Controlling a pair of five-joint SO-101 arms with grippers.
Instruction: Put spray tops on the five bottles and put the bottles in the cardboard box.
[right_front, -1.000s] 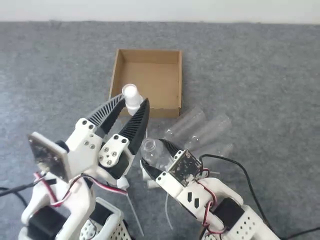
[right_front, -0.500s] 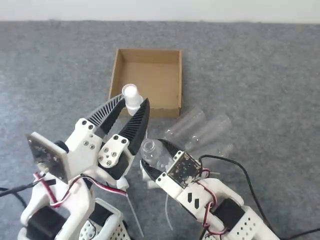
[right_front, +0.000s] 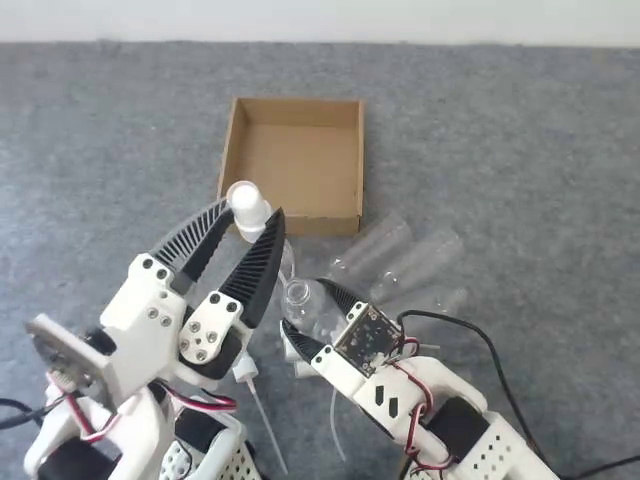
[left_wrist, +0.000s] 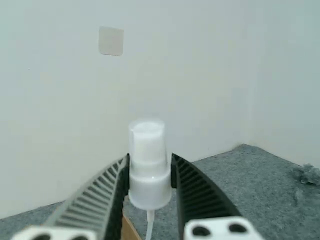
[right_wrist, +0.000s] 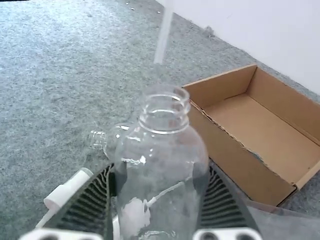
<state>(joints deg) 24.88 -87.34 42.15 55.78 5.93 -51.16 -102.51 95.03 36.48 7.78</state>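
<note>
My left gripper (right_front: 248, 218) is shut on a white spray top (right_front: 246, 203), held in the air in front of the cardboard box (right_front: 300, 225). In the left wrist view the spray top (left_wrist: 148, 165) sits between the fingers, its thin tube (left_wrist: 150, 227) hanging down. My right gripper (right_front: 308, 310) is shut on a clear bottle (right_front: 300, 296), upright with an open mouth. In the right wrist view the tube (right_wrist: 162, 35) hangs just above the bottle (right_wrist: 157, 165) mouth. The box (right_wrist: 260, 130) lies beyond it, with nothing inside.
Three clear bottles (right_front: 405, 262) lie on the grey carpet to the right of the box's front. Loose spray tops (right_front: 246, 376) with tubes lie near the arm bases. Another one (right_wrist: 67, 187) and a lying bottle (right_wrist: 102, 137) are beside my right gripper.
My left gripper has risen and shifted slightly left with the spray top still in it. The right gripper and its bottle have stayed put.
</note>
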